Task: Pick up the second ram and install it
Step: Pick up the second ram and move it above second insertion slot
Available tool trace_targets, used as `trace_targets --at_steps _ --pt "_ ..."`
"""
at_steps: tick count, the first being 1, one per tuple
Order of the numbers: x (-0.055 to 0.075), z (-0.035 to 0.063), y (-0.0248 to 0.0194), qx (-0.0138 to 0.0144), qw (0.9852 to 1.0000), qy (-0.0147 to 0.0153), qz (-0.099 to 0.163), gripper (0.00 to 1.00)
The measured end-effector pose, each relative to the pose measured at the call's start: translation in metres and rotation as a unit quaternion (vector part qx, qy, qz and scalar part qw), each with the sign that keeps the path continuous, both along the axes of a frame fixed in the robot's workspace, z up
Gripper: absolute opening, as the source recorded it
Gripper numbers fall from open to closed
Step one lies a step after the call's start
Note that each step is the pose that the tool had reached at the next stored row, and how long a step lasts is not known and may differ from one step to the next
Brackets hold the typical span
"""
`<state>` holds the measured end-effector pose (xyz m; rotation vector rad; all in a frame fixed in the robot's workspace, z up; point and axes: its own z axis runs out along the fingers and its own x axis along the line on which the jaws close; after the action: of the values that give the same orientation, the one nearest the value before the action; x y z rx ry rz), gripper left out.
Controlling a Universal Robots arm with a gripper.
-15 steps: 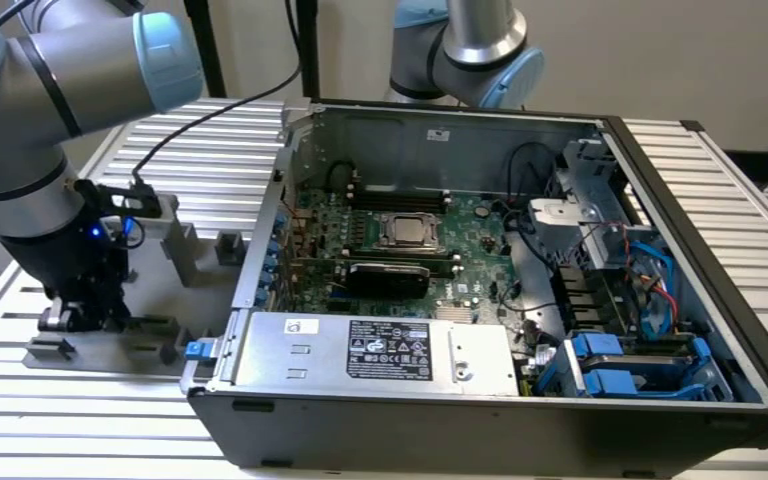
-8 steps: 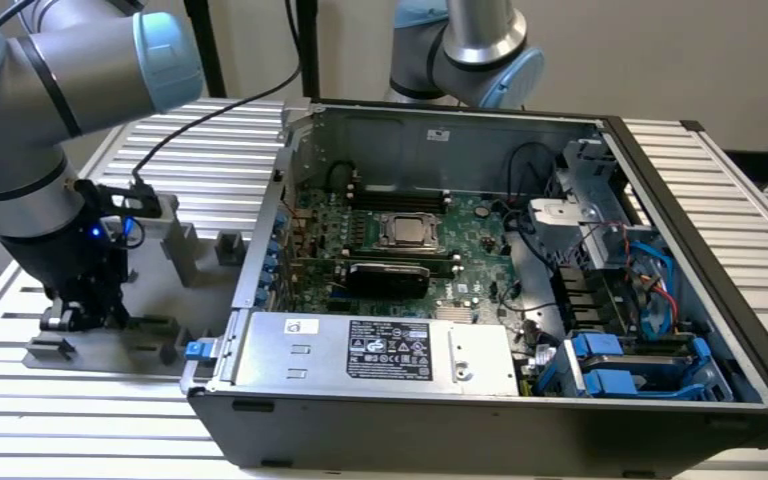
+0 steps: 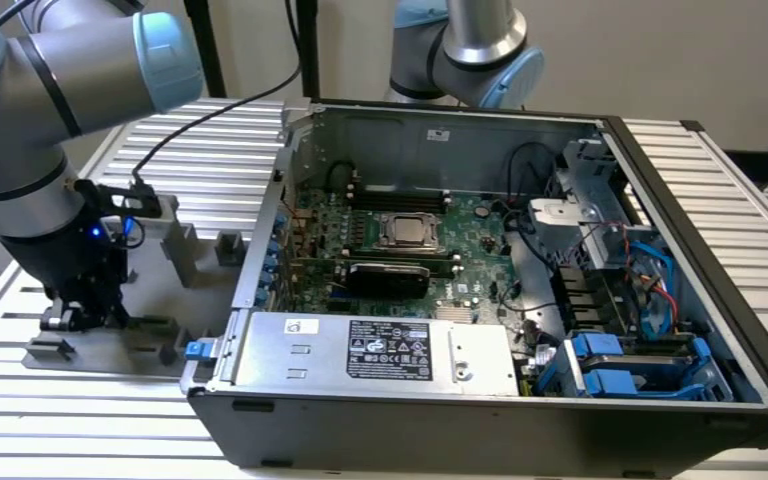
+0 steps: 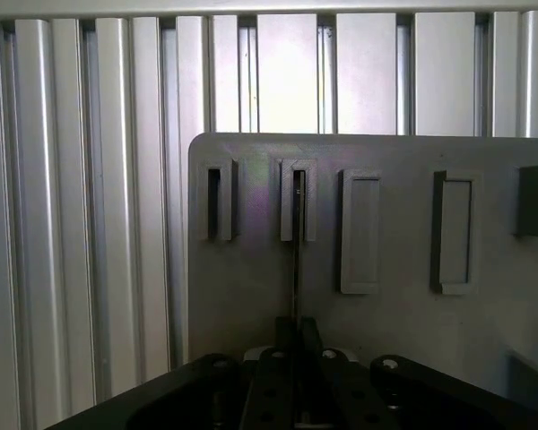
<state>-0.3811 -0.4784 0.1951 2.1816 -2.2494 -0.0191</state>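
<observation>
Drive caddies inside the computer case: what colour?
The drive caddies are blue, seen best in the exterior view.

The second ram (image 4: 296, 251), a long, very thin circuit-board stick, is seen edge-on in the wrist view, so it reads as one narrow dark line (its flat faces and chips are hidden). It stands straight on its edge. Its far end sits in a small grey U-shaped slot holder (image 4: 298, 202) on the flat grey fixture plate (image 4: 242, 296), and its near end is pinched between the black fingers (image 4: 310, 339).
</observation>
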Motion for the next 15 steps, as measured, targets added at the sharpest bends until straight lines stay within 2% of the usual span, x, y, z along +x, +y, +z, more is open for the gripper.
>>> trace_targets --at_steps 15 --pt "0.0000 0.0000 0.0005 -0.0003 1.0000 0.0000 0.007 0.13"
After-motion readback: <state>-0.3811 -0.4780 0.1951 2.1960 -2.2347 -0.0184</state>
